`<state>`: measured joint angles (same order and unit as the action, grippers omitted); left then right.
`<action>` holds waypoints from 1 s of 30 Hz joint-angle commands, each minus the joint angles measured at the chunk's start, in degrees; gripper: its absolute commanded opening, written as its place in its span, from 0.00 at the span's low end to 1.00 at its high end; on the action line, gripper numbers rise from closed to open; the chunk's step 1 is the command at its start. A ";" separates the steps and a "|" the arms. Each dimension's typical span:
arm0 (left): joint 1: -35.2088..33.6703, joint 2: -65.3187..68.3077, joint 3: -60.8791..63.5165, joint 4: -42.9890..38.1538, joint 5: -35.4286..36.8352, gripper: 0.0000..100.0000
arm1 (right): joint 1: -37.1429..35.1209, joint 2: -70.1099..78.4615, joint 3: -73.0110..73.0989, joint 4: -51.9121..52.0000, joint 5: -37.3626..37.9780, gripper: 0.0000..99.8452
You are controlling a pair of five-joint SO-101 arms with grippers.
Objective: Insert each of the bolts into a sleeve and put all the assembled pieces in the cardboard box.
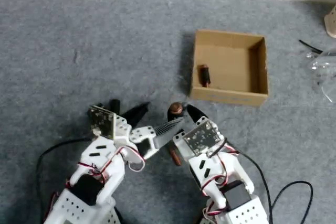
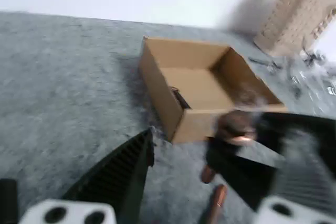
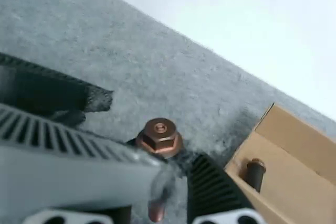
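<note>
Bolt (image 3: 159,137): copper-coloured, with a hexagonal head and a small round dimple in the top face. It stands head up. The shank below the head is hidden between the fingers. It is just outside the cardboard box (image 1: 226,96), near the box's front-left corner, and not touching the wall.

Right gripper (image 1: 182,111): pinching the bolt below the head, with one black ribbed finger on each side.

Left gripper (image 1: 164,113): fingers spread wide and holding nothing. The black finger points toward the box. The ribbed finger reaches toward the bolt, with its tip close beside the right gripper. Whether they touch cannot be told.

Box: open-topped brown cardboard, standing on grey carpet (image 1: 79,40).

Assembled piece (image 1: 203,75): lies inside the box against the left wall. It is a short dark cylinder with a reddish-brown end.

Loose copper-coloured piece (image 1: 174,157): slim and lying flat on the carpet. It is farther from the box than the bolt, between the two arms. Whether it is a bolt or a sleeve cannot be told.
</note>
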<state>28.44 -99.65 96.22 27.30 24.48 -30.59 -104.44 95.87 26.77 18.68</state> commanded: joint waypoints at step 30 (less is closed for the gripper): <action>-22.81 -0.22 1.19 -6.24 -12.13 0.00 | 14.02 -0.40 5.76 -6.02 -10.55 0.00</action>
<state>6.37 -99.56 96.13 23.16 16.84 -17.67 -104.44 95.87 23.16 9.01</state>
